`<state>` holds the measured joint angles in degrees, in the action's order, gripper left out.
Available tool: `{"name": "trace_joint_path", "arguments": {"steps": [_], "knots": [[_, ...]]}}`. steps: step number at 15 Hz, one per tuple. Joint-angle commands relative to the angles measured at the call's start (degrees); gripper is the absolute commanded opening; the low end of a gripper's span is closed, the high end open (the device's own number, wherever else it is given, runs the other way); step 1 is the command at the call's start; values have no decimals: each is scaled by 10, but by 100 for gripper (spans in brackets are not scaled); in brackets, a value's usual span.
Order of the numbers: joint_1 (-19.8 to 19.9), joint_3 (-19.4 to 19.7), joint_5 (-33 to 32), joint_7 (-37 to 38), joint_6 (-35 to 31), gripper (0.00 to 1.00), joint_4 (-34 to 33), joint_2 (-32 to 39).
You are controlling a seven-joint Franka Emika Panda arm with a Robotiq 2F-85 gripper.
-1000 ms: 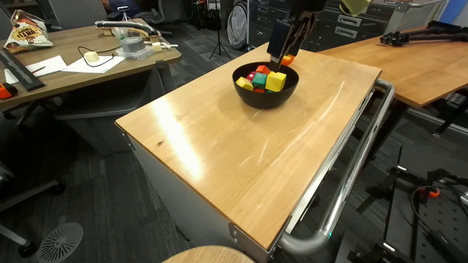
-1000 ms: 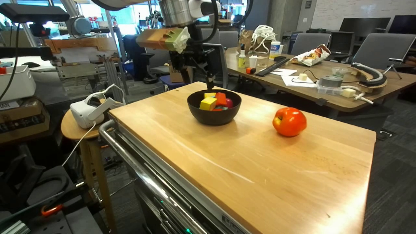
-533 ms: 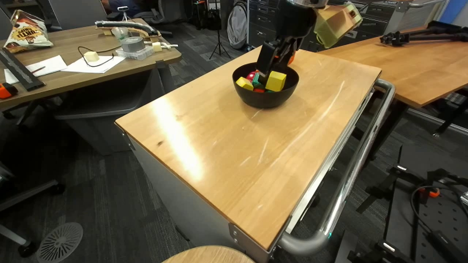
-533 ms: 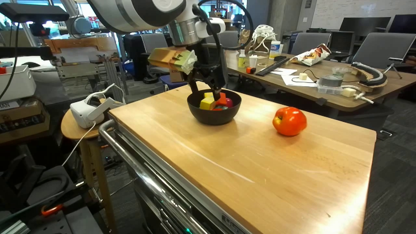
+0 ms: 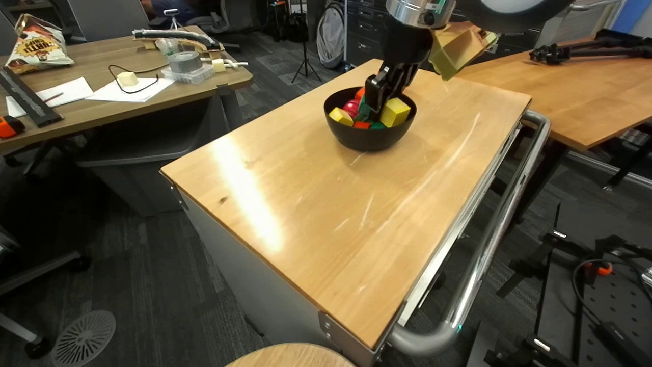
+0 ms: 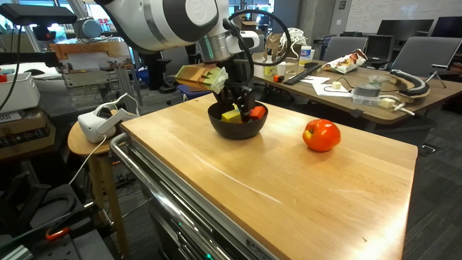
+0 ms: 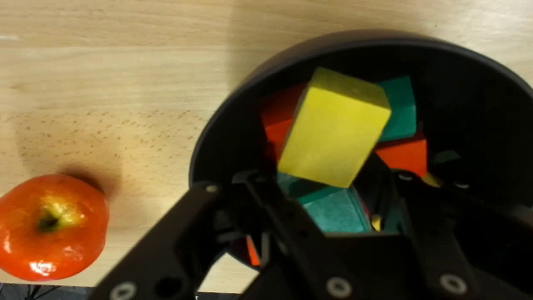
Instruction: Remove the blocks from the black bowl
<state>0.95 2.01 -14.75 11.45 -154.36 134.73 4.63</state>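
Observation:
The black bowl [image 5: 369, 138] stands on the wooden tabletop, full of blocks. My gripper [image 6: 235, 110] reaches down into it, pointing downward, in both exterior views. In the wrist view a yellow block [image 7: 335, 135] lies on top, close to the fingertips. Below it a green block [image 7: 337, 210] sits between my two fingers, which stand partly apart; whether both touch it is hidden. In an exterior view the green block [image 5: 362, 108] looks tilted beside the near finger. An orange-red block [image 6: 257, 113], a second yellow block [image 5: 341, 116] and a round red piece [image 5: 351, 107] lie around it.
A round orange-red fruit [image 6: 322, 135] stands on the same tabletop [image 6: 288, 169] beside the bowl. A metal handle rail [image 5: 501, 224] runs along one edge. A long table [image 6: 361, 83] with a chip bag, tape and other items is nearby.
The gripper has come down into the bowl among the blocks, and its jaws have drawn closer together. The large yellow block and the orange-red block have been pushed sideways. The bowl has not moved.

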Motion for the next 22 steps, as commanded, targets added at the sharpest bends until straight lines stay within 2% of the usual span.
{"name": "trace_joint_path", "arguments": {"steps": [1,5,6,7,10,11,12,14,16,18,20,21,22], "knots": [[-5,2,14,8,20,17,-18,4],[-11,-19,116,-13,53,11,-27,-22],[-14,-27,146,-19,61,15,-32,-31],[-17,-32,164,-17,58,14,-35,-40],[-28,-43,190,-7,49,16,-50,-58],[-29,-43,161,11,40,17,-51,-60],[-26,-40,95,52,10,42,-48,-56],[-17,-36,8,109,5,44,-53,-47],[-11,-28,-43,163,27,59,-66,-27],[-11,-19,-60,194,41,75,-73,-10],[-12,-9,-39,197,50,91,-81,7],[-13,-4,-34,200,51,97,-86,15],[-12,1,-20,198,51,100,-92,24]]}}
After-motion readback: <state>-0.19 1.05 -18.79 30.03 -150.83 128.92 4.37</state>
